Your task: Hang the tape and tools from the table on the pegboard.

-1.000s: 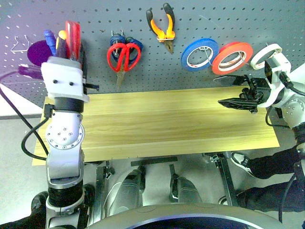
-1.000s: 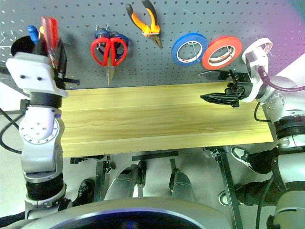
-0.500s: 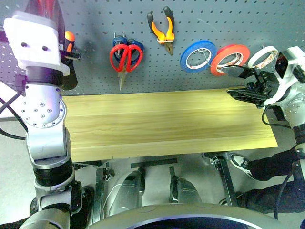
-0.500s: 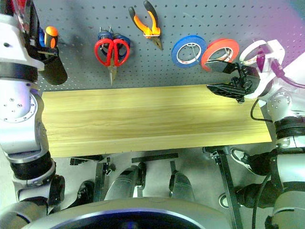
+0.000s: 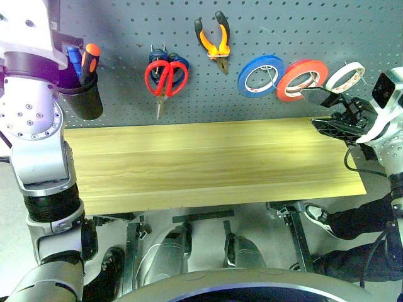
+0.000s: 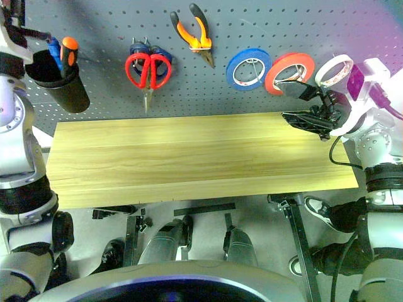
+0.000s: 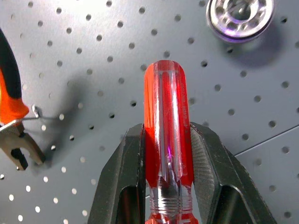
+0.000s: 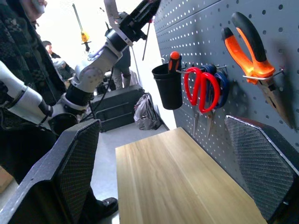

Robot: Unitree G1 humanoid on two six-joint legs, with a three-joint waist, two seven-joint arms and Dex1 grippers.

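Observation:
My left gripper [image 7: 166,135] is shut on the screwdriver [image 7: 164,107] by its clear red handle, held up close to the grey pegboard [image 5: 126,25]. On the board hang the red scissors [image 5: 165,77], the orange-and-black pliers [image 5: 214,39] and the white tape [image 5: 345,77]. At the right end of the wooden table [image 5: 208,163], just below the tape rolls, my right gripper [image 5: 324,110] stands open and empty. In the right wrist view, its fingers [image 8: 70,172] stand wide apart.
A black cup [image 5: 83,97] holding blue and orange screwdrivers hangs at the board's left. Blue scissors [image 5: 179,63] hang behind the red ones. A blue roll [image 5: 261,73] and a red-orange roll [image 5: 304,78] hang beside the white tape. A person in dark clothes [image 8: 23,70] stands off the table's end.
My left arm has risen with the red screwdriver, carrying the gripper past the top of the head views and uncovering the black cup. The right gripper rose slightly, still open.

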